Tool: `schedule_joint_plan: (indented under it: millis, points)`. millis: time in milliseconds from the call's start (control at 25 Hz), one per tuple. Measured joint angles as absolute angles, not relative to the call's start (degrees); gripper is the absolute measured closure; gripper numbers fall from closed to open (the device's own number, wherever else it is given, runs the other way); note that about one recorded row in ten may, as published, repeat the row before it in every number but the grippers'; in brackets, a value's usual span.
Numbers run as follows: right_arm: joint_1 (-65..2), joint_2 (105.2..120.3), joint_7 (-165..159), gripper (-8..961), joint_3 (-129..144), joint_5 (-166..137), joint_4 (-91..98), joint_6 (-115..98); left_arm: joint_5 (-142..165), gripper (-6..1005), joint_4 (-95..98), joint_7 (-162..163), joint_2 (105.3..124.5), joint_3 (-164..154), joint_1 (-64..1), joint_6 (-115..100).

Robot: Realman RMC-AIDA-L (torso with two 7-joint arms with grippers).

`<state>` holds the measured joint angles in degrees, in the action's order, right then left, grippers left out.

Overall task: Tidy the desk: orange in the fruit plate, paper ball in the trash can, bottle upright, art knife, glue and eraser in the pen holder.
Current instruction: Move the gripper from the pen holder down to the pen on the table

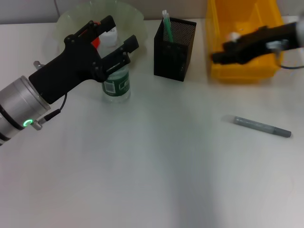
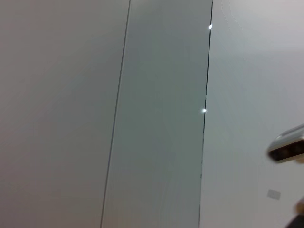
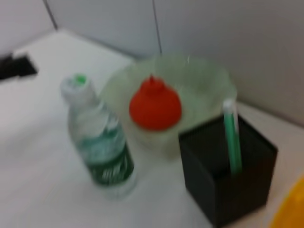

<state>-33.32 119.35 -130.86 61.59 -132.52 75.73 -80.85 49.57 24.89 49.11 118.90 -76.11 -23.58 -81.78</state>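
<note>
Fingers [image 1: 111, 35] of my left gripper [image 1: 118, 40] stand apart above the upright bottle [image 1: 117, 84] in the head view; my right gripper [image 1: 223, 52], over the trash can [image 1: 247, 71], does not pinch the paper ball [image 1: 233, 36], which lies in the can. From my right wrist, the orange [image 3: 155, 107] sits in the fruit plate [image 3: 204, 85], beside the pen holder [image 3: 228, 185].

Red-orange orange [image 3: 155, 107], pale green fruit plate [image 3: 209, 88], yellow trash can [image 1: 247, 69], black mesh pen holder [image 1: 183, 35]

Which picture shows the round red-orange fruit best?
The right wrist view: the smooth red-orange fruit sits in plain sight inside the pale green wavy-rimmed bowl. In the head view only a red sliver peeks out behind the left claw. The left wrist view shows only grey wall panels, no fruit.
</note>
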Motion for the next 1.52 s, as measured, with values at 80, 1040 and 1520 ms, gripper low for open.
schedule_joint_plan:
  millis: [80, 1040, 1520]
  points:
    - [-33.7, 119.16, -129.65, 472, 57.46, -135.36, 78.75, -88.73, 49.57, 262, 24.89, 49.11, 118.9, -76.11, -23.58, -81.78]
    - [-35.54, 118.99, -119.6, 479, 58.84, -157.78, 71.3, -96.78, 49.52, 264, 24.78, 47.37, 118.83, -75.88, -23.46, -81.77]
    - [-37.6, 119.19, -120.33, 482, 64.69, -161.62, 66.05, -91.81, 49.48, 265, 24.73, 47.31, 118.83, -75.39, -23.51, -81.83]
